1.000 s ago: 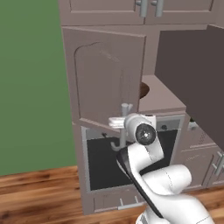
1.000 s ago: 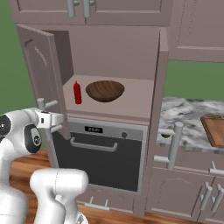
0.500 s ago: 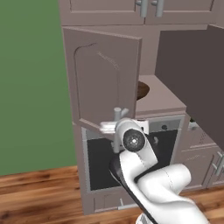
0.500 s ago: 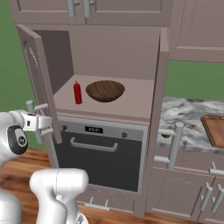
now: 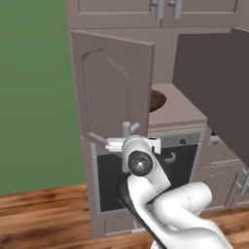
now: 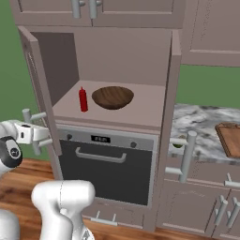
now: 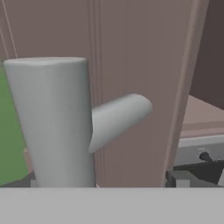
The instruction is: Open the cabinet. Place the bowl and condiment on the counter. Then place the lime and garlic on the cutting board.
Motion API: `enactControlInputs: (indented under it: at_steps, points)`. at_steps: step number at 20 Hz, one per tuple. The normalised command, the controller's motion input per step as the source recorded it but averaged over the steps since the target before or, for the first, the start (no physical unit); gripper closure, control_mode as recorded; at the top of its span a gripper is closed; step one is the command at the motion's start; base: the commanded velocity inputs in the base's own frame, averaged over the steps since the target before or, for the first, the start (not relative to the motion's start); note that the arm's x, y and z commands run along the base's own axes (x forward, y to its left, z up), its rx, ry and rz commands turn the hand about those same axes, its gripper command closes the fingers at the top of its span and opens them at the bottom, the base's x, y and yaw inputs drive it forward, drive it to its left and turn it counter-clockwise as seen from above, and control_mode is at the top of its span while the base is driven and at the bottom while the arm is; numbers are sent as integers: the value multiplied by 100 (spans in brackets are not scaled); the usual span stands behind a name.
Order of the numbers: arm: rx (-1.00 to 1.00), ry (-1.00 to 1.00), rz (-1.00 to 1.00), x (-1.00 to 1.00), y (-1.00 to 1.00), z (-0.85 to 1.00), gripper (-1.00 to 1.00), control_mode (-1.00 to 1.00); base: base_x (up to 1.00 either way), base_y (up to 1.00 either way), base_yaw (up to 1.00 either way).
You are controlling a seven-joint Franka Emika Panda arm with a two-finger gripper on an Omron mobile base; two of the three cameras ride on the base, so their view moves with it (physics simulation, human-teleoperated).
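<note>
The cabinet (image 6: 123,51) stands open, its arched door (image 5: 112,87) swung out to the left. On its shelf the red condiment (image 6: 83,99) stands beside the wooden bowl (image 6: 112,97), whose rim (image 5: 156,99) peeks past the door. My gripper (image 5: 127,142) (image 6: 36,133) (image 7: 105,179) is open at the door's grey bar handle (image 7: 52,122). The bar stands between the spread fingertips (image 7: 179,178), apart from the right one. At the far right the cutting board (image 6: 229,138) lies on the marble counter (image 6: 199,126). The lime (image 6: 177,145) is half hidden behind a bar handle. The garlic is out of view.
A black oven (image 6: 110,164) with a horizontal handle sits under the open cabinet. Another grey bar handle (image 6: 187,157) juts out right of the oven. Wall cabinets (image 6: 93,9) hang above. The floor (image 5: 44,214) is wood planks, with a green wall (image 5: 34,97) left of the door.
The jaws have spread and let go of the handle. The door has swung further out to the left, and the hand has moved left with it.
</note>
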Motion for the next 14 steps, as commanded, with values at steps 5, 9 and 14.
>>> enactControlInputs:
  at_steps: [5, 9, 14]
  points:
    - [0, -10, 0, -15, 1, 0, -100, -100, 0, 0, 0]
    - [0, -16, 3, 0, 0, 0, -100, -100, 0, 0, 0]
    - [0, -11, 5, 0, 8, 0, -100, -100, 0, 0, 0]
